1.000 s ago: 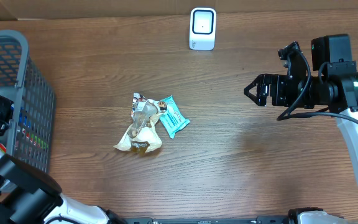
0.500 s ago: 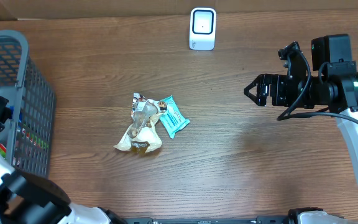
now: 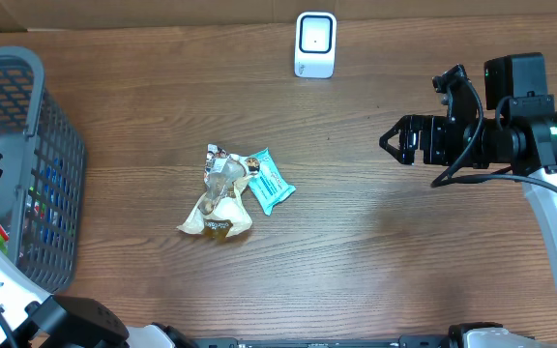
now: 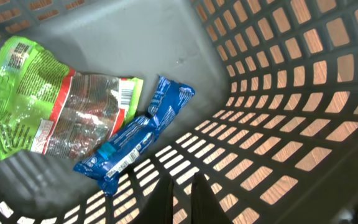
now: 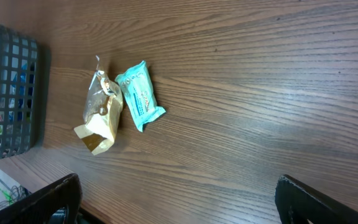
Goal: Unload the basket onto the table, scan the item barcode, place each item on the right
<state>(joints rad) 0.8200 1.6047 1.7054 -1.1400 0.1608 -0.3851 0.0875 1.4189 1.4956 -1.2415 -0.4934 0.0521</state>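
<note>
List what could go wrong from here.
1. The shut left gripper hangs close to the mesh wall of the basket; it could snag a slot.
2. The blue wrapper lies against the green bag; a grasp may lift both.
3. The tan packet touches the teal packet; picking one may drag the other.
</note>
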